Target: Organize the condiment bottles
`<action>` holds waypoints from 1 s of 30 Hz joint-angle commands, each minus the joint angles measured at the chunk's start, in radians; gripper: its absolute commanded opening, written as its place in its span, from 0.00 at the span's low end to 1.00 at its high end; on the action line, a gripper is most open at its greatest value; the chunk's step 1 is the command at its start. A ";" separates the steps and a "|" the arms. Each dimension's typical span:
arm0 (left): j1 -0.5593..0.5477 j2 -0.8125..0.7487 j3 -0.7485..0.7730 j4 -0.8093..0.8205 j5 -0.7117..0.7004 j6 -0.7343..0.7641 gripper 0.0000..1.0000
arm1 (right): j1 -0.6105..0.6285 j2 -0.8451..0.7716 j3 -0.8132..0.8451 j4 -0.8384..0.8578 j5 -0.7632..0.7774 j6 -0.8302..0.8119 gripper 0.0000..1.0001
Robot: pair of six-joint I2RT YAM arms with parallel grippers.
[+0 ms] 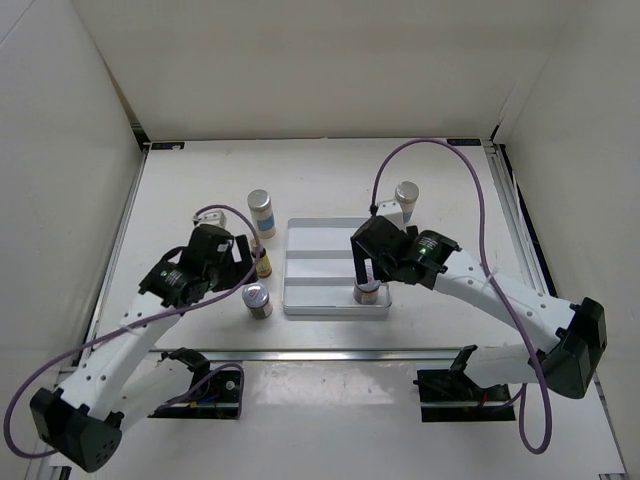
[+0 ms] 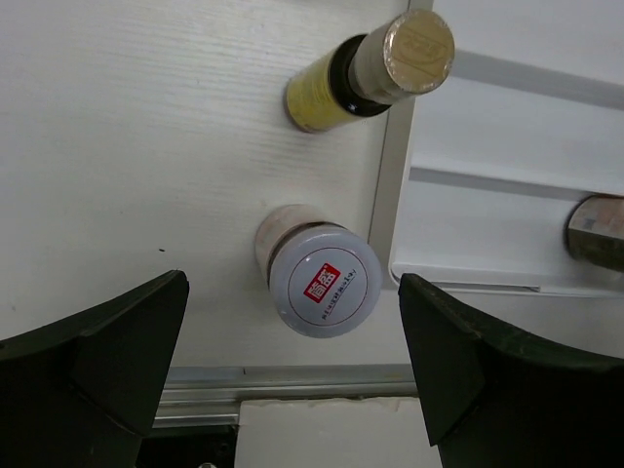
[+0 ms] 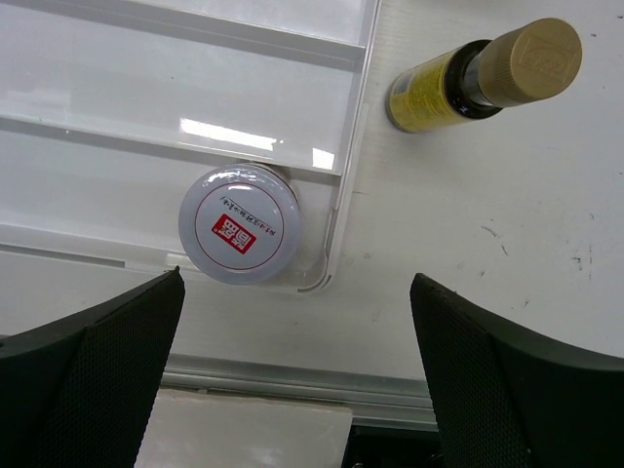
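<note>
A silver-lidded jar with a red mark (image 2: 324, 279) (image 1: 257, 300) stands on the table just left of the white tray (image 1: 335, 240). My left gripper (image 2: 292, 317) (image 1: 243, 263) hovers open over it and holds nothing. A yellow bottle (image 2: 375, 70) (image 1: 264, 264) stands just beyond the jar. A second jar (image 3: 239, 237) (image 1: 368, 293) stands in the tray's near right corner, with my right gripper (image 3: 297, 292) (image 1: 365, 272) open and empty above it. Another yellow bottle (image 3: 483, 76) stands on the table right of the tray. Two tall white bottles (image 1: 261, 212) (image 1: 406, 203) stand further back.
The tray's ridges (image 3: 185, 24) split it into long compartments. A metal rail (image 1: 320, 352) runs along the table's near edge. White walls enclose the table on the left, right and back.
</note>
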 commanded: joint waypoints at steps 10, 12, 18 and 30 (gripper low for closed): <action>-0.147 0.182 -0.081 0.056 -0.089 -0.103 1.00 | 0.001 -0.023 -0.027 -0.010 0.040 0.026 1.00; -0.147 0.201 -0.095 0.088 -0.089 -0.103 1.00 | 0.001 -0.033 -0.027 -0.010 0.040 0.026 1.00; -0.147 0.257 -0.132 0.174 -0.069 -0.085 1.00 | 0.001 -0.044 -0.045 -0.010 0.049 0.026 1.00; -0.147 0.284 -0.141 0.211 -0.060 -0.055 0.76 | 0.001 -0.044 -0.045 -0.028 0.059 0.036 1.00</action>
